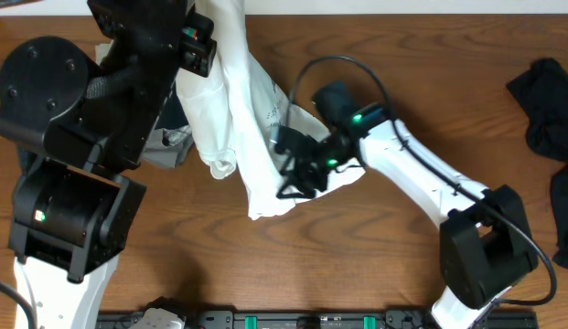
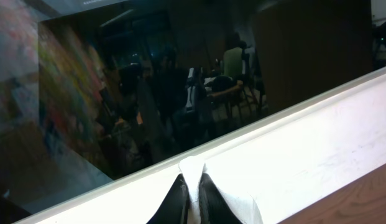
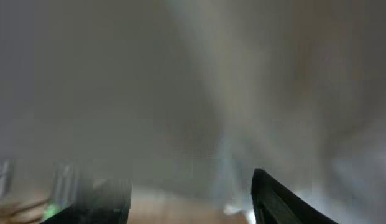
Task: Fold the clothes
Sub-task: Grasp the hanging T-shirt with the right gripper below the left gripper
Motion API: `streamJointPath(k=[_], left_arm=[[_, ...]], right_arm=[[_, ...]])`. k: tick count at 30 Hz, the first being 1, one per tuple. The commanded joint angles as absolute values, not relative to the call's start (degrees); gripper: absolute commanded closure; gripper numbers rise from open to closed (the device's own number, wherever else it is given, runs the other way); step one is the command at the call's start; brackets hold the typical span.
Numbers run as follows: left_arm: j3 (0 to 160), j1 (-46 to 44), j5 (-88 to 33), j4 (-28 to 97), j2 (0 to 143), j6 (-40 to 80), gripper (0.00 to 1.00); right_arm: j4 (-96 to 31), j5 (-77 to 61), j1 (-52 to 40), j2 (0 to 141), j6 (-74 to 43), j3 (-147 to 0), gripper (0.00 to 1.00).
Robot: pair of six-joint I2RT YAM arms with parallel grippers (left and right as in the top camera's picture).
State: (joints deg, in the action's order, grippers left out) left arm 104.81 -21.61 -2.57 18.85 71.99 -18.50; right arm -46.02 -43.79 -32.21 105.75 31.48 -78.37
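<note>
Left jaws pinch white garment [image 1: 242, 110] bearing faint, unreadable grey print.

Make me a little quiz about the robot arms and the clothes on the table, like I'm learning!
1. True or false: the left gripper is shut on the white garment.
2. What lies at the right side of the table? A) black clothes B) a red towel C) blue socks
3. Fill in: in its wrist view, the right gripper has its fingers ____, with white fabric close in front.

Key: 1 true; 2 A; 3 open
</note>
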Motion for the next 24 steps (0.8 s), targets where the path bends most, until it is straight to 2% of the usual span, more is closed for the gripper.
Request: streamJointPath(k=[1,2,4,6,7,12,19,24], left_arm=[[106.1,-21.7,-1.8,18.1,71.4,-19.5,0.94],[106.1,-21.7,-1.8,18.1,71.4,-19.5,0.94],[106.1,-21.7,-1.8,18.1,71.4,-19.5,0.94],[106.1,-21.7,-1.8,18.1,71.4,-19.7,0.94],[106.1,-21.7,-1.6,18.2,71.4,-19.7,0.94],[106.1,-21.7,3.2,18.6,71.4,-21.0,0.94],[106.1,-21.7,5.3,22.2,71.5,-22.5,0.94],[106.1,-21.7,5.2,25.8,71.5,-22.5,0.94]], right_arm=[[-42.8,-34.9,-34.8,105.5,17.7,-78.5,0.46],[-42.3,-35.0,-35.3,105.5,17.6,-78.5,0.51],[-42.5,-34.6,-36.4,105.5,17.5,-78.5,0.76],[-44.2,-32.4,-36.8,105.5,17.2,-78.5,0.96],[-45.0,-30.2,-36.8,105.5,16.2,-78.5,0.99],[-49.0,-7.3,-33.2,103.5,3.9,-78.5,0.99],[-49.5,5.0,-19.7,89.9,-4.5,-80.2,0.99],[-46.6,6.6,-8.1,77.9,-4.8,-82.7,0.99]])
